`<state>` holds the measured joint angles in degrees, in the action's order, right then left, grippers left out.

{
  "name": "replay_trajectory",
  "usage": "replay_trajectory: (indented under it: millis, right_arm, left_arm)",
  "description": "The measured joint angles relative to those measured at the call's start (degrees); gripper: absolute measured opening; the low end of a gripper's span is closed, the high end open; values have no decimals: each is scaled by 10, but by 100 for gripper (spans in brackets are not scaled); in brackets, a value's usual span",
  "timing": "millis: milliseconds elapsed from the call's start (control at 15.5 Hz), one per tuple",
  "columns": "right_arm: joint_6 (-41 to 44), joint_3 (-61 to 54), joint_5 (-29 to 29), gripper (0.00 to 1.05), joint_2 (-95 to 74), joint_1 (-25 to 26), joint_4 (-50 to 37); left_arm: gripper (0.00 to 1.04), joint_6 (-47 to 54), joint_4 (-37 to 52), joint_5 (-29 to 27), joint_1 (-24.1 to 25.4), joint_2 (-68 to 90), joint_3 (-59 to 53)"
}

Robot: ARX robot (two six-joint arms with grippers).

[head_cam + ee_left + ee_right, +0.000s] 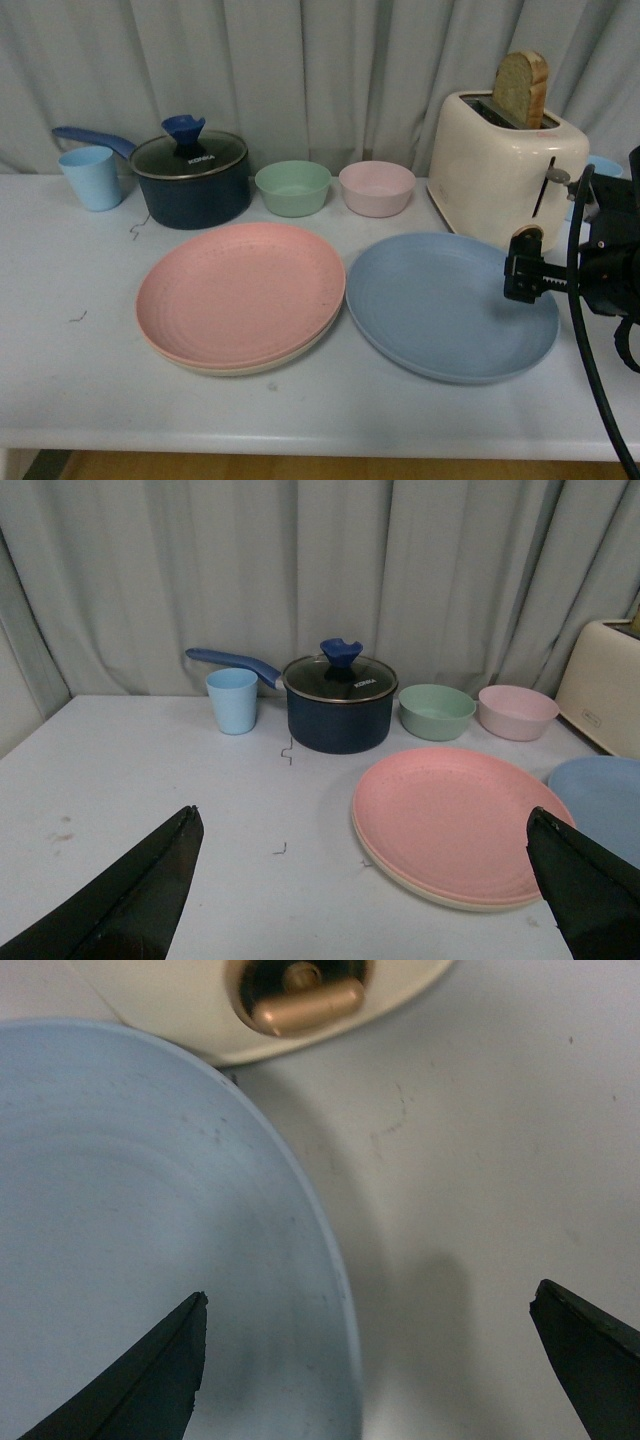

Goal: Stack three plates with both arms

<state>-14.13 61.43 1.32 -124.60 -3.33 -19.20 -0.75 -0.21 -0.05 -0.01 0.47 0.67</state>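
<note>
Noted: pink plate [240, 290], faint concentric ridges; cream plate [245, 368]; blue plate [450, 305], ridged, its rim between the black right fingers [150, 1380]. Navy pot [195, 185]; green bowl [292, 188]; pink bowl [376, 188]; cream toaster [500, 170]; white tabletop [70, 350].

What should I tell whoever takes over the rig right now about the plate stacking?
Left gripper: open, empty, short of the plates.
Right gripper: open, empty, over the blue plate at its rim near the toaster.
Done: pink plate sits on the beige plate.
To do: blue plate lies alone beside that stack; grasp it and set it on the pink plate.
</note>
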Motion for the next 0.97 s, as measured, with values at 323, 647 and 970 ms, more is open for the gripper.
replay_trajectory:
  millis: [323,647,970]
  right_arm:
    - [-13,23,6,83,-30,-1,27]
    - [-14,20,3,29,-29,2,12]
    - [-16,-31,-49,2,16,24,-22]
  left_arm:
    - [98,0,0,0,0,0,0]
    - [98,0,0,0,0,0,0]
    - [98,0,0,0,0,0,0]
